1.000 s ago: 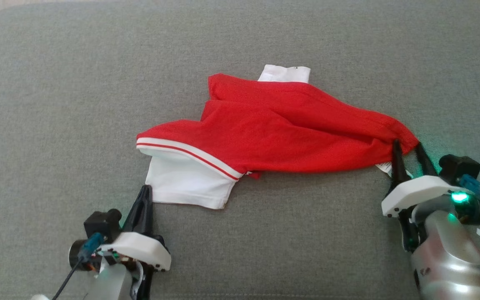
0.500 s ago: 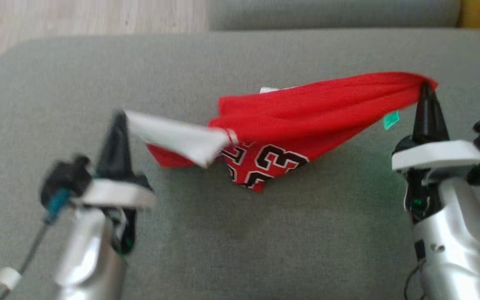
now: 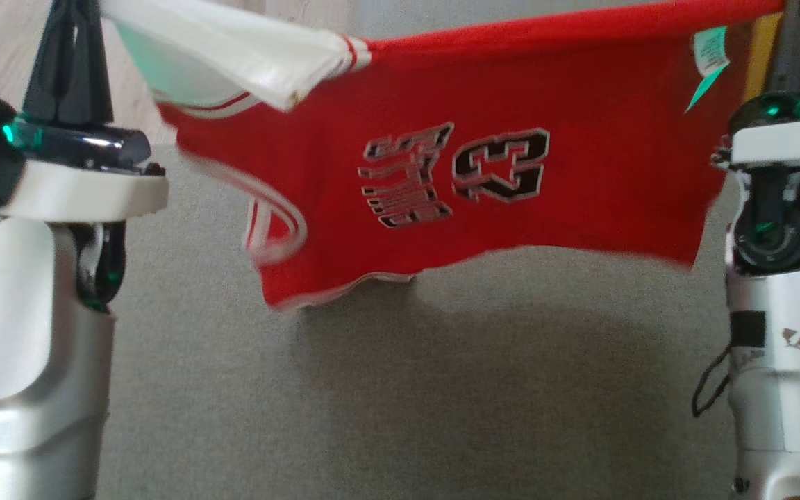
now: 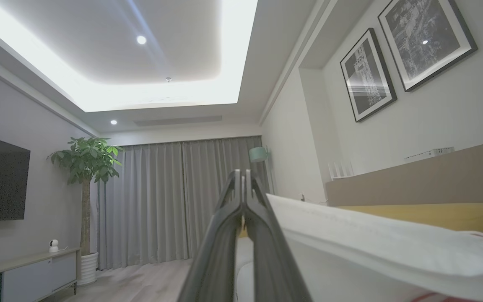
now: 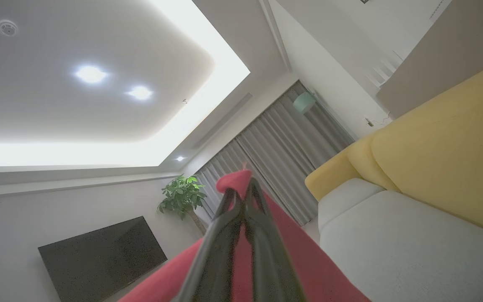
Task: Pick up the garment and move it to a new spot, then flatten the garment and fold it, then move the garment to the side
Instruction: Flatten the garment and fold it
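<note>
The garment (image 3: pixel 580 139), a red jersey with white trim and black numerals, hangs spread in the air above the grey cushion (image 3: pixel 442 389), stretched from left to right. The left gripper (image 3: pixel 72 21) has its jaws pressed together on the white part at the left end. The right gripper (image 3: pixel 794 28) has its jaws clamped on the red corner at the right end.
</note>
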Motion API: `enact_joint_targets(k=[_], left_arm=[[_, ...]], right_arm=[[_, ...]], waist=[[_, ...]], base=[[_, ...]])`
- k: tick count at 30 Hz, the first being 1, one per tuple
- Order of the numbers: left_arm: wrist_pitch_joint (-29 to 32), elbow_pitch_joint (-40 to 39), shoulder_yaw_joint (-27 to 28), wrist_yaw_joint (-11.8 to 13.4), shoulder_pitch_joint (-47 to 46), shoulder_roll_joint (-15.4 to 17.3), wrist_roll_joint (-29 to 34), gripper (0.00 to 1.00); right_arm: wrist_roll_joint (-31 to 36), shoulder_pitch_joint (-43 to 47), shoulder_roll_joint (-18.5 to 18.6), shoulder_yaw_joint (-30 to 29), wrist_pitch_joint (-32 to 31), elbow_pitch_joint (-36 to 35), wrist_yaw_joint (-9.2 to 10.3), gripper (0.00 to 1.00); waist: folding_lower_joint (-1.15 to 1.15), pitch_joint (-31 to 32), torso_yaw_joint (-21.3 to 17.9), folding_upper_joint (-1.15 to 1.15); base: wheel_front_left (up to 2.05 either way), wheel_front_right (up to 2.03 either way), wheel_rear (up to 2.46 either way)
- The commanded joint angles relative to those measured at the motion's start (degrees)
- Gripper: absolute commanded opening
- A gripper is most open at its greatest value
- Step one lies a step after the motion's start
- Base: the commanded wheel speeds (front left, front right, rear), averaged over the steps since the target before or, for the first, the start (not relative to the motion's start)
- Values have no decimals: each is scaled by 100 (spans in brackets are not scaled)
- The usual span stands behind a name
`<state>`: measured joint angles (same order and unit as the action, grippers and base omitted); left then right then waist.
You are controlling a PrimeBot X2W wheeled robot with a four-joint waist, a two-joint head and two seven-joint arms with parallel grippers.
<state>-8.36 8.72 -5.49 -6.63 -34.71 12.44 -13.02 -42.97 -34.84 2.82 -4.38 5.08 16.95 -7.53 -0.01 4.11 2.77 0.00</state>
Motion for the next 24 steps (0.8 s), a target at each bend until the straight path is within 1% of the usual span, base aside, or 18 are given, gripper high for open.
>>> enact_joint_targets(k=[1, 4, 6, 9, 13, 14, 16, 19, 22, 24], left_arm=[[155, -312, 186, 7, -349, 284, 45, 0], [367, -468, 207, 52, -360, 311, 0, 0], [457, -464, 204, 85, -359, 301, -24, 0], [517, -348, 179, 129, -433, 242, -61, 0], [370, 56, 173, 261, -949, 195, 32, 0], [370, 56, 173, 261, -949, 195, 32, 0], [233, 429, 165, 335, -1353, 174, 106, 0], [-151, 1082, 220, 570, -2173, 217, 317, 0], [-507, 1600, 237, 779, -2986, 240, 520, 0], [-616, 1771, 226, 828, -3459, 243, 608, 0]], right_arm=[[-32, -322, 8, 21, -211, -385, 4, 0], [86, -337, 8, -76, -491, -636, 4, 0], [157, -368, 7, -131, -588, -655, 4, 0], [284, -539, 7, -196, -587, -480, 4, 0], [677, -1204, 7, -248, -329, 17, 4, 0], [677, -1204, 7, -248, -329, 17, 4, 0], [903, -1698, 7, -228, -128, 396, 4, 0], [1254, -2567, 7, -225, 293, 949, 4, 0], [1539, -3457, 6, -272, 725, 1429, 4, 0], [1689, -3937, 35, -388, 878, 1705, 4, 0]], waist=[[1, -10, -14, 0], [1, -111, -33, 0], [1, -228, -51, 0], [1, -514, -66, 0], [1, -1150, -51, 0], [1, -1150, -51, 0], [1, -1463, -51, 0], [1, -1848, -39, 0], [1, -2080, -30, 0], [1, -2186, -11, 0]], base=[[0, 0, 0], [0, 0, 0], [0, 0, 0], [0, 0, 0], [0, 0, 0], [0, 0, 0], [0, 0, 0], [0, 0, 0], [0, 0, 0], [0, 0, 0]])
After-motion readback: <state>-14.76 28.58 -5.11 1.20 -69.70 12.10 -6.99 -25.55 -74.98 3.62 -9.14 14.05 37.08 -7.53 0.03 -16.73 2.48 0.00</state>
